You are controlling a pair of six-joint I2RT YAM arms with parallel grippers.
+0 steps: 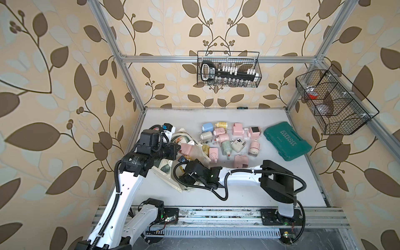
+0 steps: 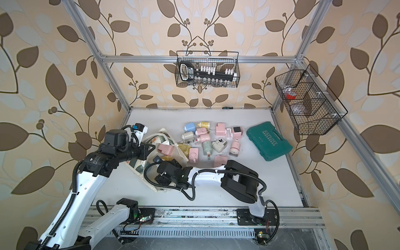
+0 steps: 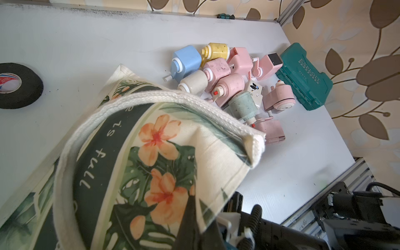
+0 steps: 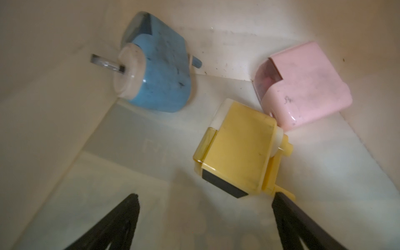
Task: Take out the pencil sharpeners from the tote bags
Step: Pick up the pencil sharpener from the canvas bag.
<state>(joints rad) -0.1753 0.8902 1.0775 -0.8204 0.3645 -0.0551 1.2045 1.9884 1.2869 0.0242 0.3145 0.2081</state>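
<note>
Inside the tote bag (image 3: 151, 162), ahead of the spread right gripper (image 4: 205, 199), lie smudged blue (image 4: 160, 75), yellow (image 4: 240, 147) and pink (image 4: 303, 84) pencil sharpeners; the left gripper (image 3: 190, 216) pinches the bag's floral face, lettered "is full"; beyond, a teal case (image 3: 303, 75) reads "EXPLOIT".

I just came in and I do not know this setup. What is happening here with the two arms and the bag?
The robot is emptying pencil sharpeners out of a tote bag. The left gripper is shut on the bag's cloth and holds it up. The right gripper is inside the bag, open, close to a yellow sharpener; a blue sharpener and a pink sharpener also lie there. Many sharpeners already lie on the table.
</note>
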